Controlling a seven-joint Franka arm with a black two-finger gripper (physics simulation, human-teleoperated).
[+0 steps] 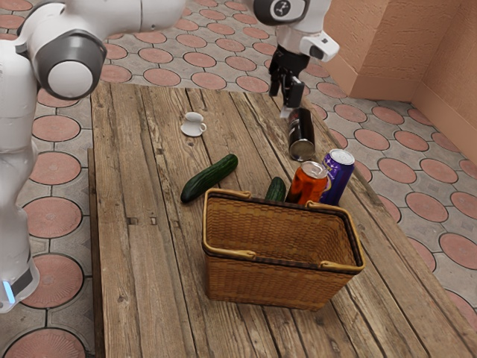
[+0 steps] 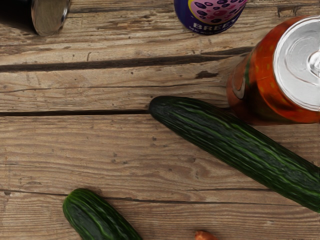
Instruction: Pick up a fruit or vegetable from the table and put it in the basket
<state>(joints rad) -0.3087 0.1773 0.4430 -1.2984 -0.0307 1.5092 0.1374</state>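
My gripper (image 1: 286, 98) is high over the table's far end, beside and above the black can, its fingers open with nothing between them. One dark green cucumber (image 1: 210, 178) lies alone in the exterior view's middle. Another cucumber (image 1: 276, 189) shows partly behind the wicker basket (image 1: 279, 287), near the orange can. In the wrist view this second cucumber (image 2: 235, 142) lies beside that can, and the first cucumber (image 2: 100, 217) shows one end. A small orange-brown thing (image 2: 205, 235) is cut off by the edge. The basket's visible inside holds nothing.
An orange can (image 1: 309, 184) and a purple can (image 1: 338, 177) stand behind the basket, with a black can (image 1: 302, 136) on its side farther back. A white cup (image 1: 194, 121) sits on its saucer. The basket's two handles rest along its rim.
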